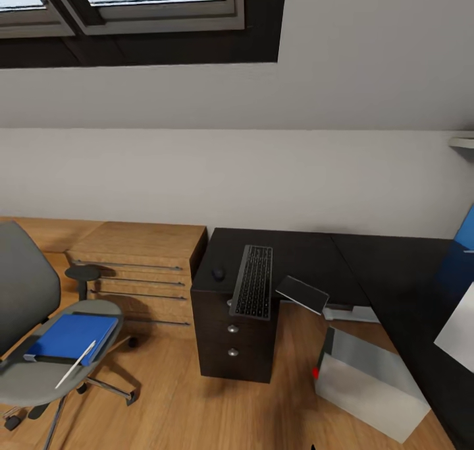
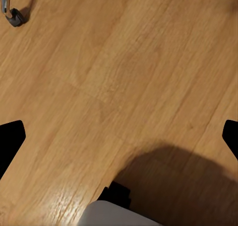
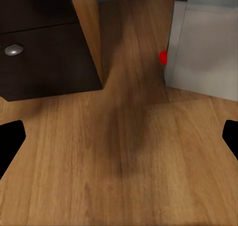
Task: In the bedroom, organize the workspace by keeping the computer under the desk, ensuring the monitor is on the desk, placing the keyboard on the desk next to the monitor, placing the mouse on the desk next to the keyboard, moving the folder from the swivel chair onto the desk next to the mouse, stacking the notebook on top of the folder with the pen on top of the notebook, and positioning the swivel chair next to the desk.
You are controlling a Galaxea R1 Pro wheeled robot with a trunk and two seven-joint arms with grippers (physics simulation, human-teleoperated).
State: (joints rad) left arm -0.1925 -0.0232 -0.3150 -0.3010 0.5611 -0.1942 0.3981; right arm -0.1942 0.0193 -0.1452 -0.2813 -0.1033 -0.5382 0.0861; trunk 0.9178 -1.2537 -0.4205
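Observation:
The swivel chair [image 1: 26,371] stands at the left with the blue folder [image 1: 72,337] on its seat. The white pen [image 1: 76,364] lies across the folder's near edge. On the desk [image 1: 395,265] the keyboard [image 1: 253,281] lies lengthwise over the dark drawer unit, with the mouse [image 1: 218,273] just left of it. A dark flat slab with a pale edge, apparently the notebook [image 1: 301,294], overhangs the desk front. The computer [image 1: 368,384] sits tilted on the floor below, red light [image 3: 163,57] showing. A white panel, likely the monitor's back [image 1: 459,328], is at the right edge. Left gripper [image 2: 119,137] and right gripper [image 3: 119,137] hang open over bare floor.
Light wooden low shelving [image 1: 138,259] runs along the wall behind the chair. The dark drawer unit [image 3: 44,52] with silver knobs stands close to the computer. A chair caster [image 2: 15,18] and my own pale base [image 2: 121,215] appear on the wood floor.

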